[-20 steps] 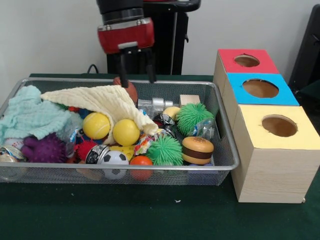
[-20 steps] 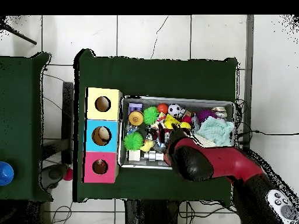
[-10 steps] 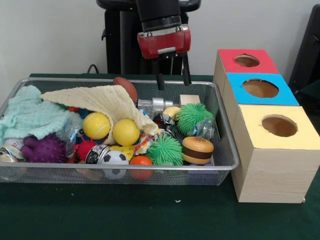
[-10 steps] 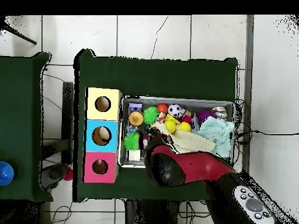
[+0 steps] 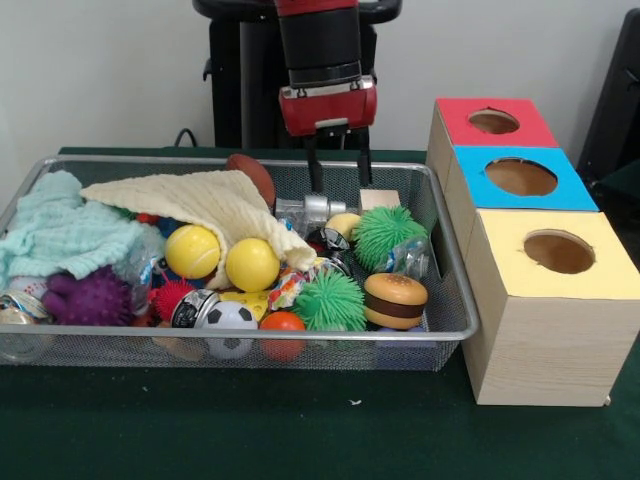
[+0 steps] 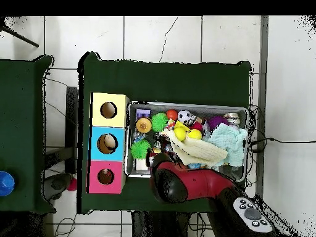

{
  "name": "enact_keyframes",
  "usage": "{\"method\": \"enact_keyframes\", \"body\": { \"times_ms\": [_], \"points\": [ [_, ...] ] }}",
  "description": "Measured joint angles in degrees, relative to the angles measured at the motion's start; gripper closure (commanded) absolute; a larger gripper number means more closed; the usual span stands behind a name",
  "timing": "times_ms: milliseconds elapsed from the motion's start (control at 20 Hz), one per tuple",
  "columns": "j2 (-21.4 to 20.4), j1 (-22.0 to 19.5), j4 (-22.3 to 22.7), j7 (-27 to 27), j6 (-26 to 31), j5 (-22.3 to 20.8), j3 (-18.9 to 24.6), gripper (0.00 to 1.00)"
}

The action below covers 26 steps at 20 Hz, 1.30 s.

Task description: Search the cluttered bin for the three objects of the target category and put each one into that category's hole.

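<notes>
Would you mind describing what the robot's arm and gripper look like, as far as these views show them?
The arm is a thick black cylinder ending in a glossy red block with a small pale patch on its face. Beneath it sits the gripper, with two thin, straight black fingers. From overhead the arm is a bulky, rounded red and black shell, with a grey button pad near its base. No cables show on the arm.

A wide, shallow silver wire-mesh bin [image 5: 455, 300] fills the left and centre of the front view, sitting on a dark green table and heaped with balls, cloths and toys. No plush animals are visible among the clutter. At upper right, the red-faced round hole [image 5: 493, 121] opens upward in the farthest of three light wooden boxes, just beside the bin.
</notes>
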Motion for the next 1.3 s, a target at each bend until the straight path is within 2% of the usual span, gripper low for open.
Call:
{"method": "enact_keyframes", "body": {
  "times_ms": [250,550,1150,1300],
  "points": [
    [1.3,0.6,0.0,0.0,-0.5,0.0,-3.8,0.0],
    [1.7,0.8,0.0,0.0,-1.3,0.0,-5.9,0.0],
    [4.8,0.5,0.1,0.0,-15.8,0.1,-6.1,0.0],
    [5.4,0.5,0.1,0.0,-17.4,0.1,-6.1,0.0]
  ]
}}
